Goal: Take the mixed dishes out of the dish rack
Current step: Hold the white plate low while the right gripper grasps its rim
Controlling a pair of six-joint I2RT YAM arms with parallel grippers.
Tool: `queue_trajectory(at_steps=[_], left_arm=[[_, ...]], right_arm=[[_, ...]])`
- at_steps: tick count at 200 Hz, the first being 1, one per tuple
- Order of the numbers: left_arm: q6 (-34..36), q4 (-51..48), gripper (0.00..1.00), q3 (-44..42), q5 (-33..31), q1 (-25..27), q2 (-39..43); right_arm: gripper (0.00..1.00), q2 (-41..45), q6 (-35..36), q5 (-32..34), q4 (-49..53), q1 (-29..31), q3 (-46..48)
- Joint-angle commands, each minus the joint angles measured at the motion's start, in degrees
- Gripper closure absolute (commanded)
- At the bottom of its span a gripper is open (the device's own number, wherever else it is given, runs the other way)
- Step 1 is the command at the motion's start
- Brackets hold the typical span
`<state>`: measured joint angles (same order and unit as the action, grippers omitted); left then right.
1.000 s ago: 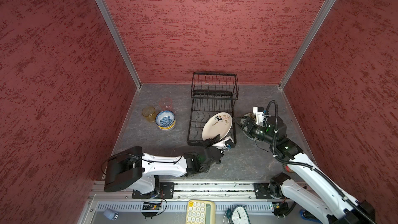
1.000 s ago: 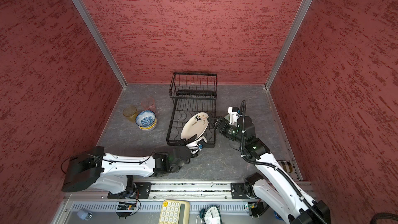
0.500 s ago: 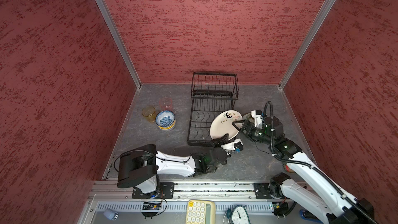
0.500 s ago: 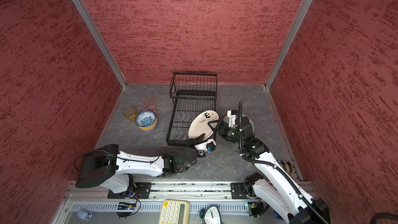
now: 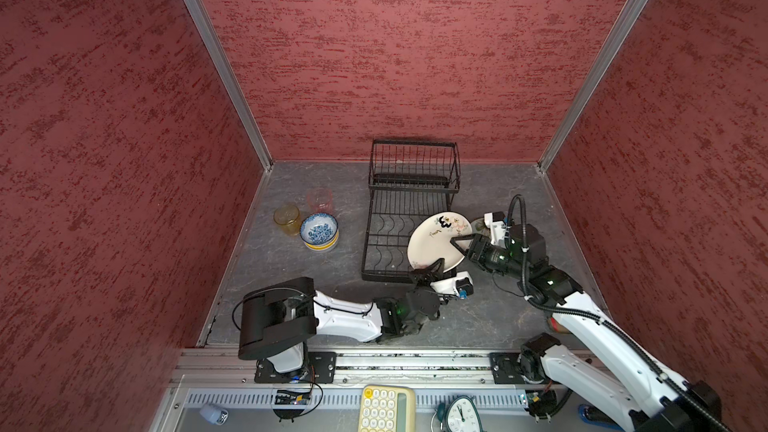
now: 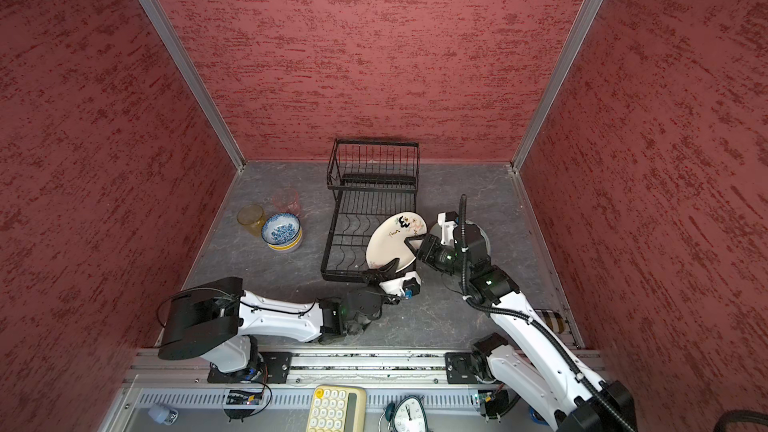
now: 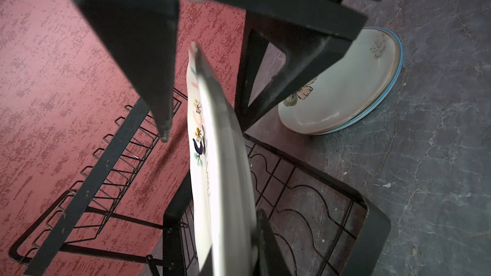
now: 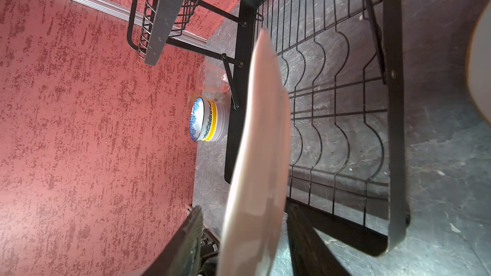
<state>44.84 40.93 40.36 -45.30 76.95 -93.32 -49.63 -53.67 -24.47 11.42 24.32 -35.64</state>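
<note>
Since a handover seems intended, the white plate point(image 5: 430, 243) is held tilted above the near corner of the dish rack point(image 5: 366, 243), clamped by the left gripper point(image 5: 430, 270), with the jaws of the right gripper point(image 5: 457, 243) apart astride its rim.

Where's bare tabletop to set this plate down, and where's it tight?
Bare tabletop: the far right corner between the dish rack and the right wall, and the strip between the bowl stack and the rack. Tight: right of the rack, where the printed plate, left gripper, right gripper and plate stack bunch together.
</note>
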Motion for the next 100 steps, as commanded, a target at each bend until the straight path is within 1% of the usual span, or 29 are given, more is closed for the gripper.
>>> queue_trajectory(at_steps=[1, 31, 59, 73, 86, 95, 100], left_arm=[[4.09, 9.93, 1.0, 0.59, -1.77, 0.75, -0.32], [5.58, 11.95, 1.0, 0.4, -1.85, 0.82, -1.08], [6.05, 12.81, 1.0, 0.27, -1.68, 0.84, -0.99], [6.42, 13.3, 1.0, 0.09, -1.67, 0.82, -1.08], [6.71, 13.67, 1.0, -0.02, -1.77, 0.77, -1.08], [7.01, 14.11, 1.0, -0.09, -1.9, 0.8, -1.18], [7.16, 14.23, 1.0, -0.19, -1.98, 0.79, -1.16]], right_arm=[[0.49, 0.25, -1.78, -1.51, -2.46, -0.36, -0.8], [0.52, -0.3, -2.39, -2.16, -3.58, -0.85, -0.5], [0.61, -1.1, -2.45, -2.87, -4.26, -1.07, -0.6], [0.67, -1.57, -2.43, -2.87, -4.42, -1.09, -0.73], [0.69, -1.94, -2.43, -2.9, -4.63, -1.11, -0.83], [0.74, -2.22, -2.48, -2.94, -4.74, -1.22, -0.91], [0.78, -2.31, -2.45, -3.05, -4.89, -1.2, -0.91]])
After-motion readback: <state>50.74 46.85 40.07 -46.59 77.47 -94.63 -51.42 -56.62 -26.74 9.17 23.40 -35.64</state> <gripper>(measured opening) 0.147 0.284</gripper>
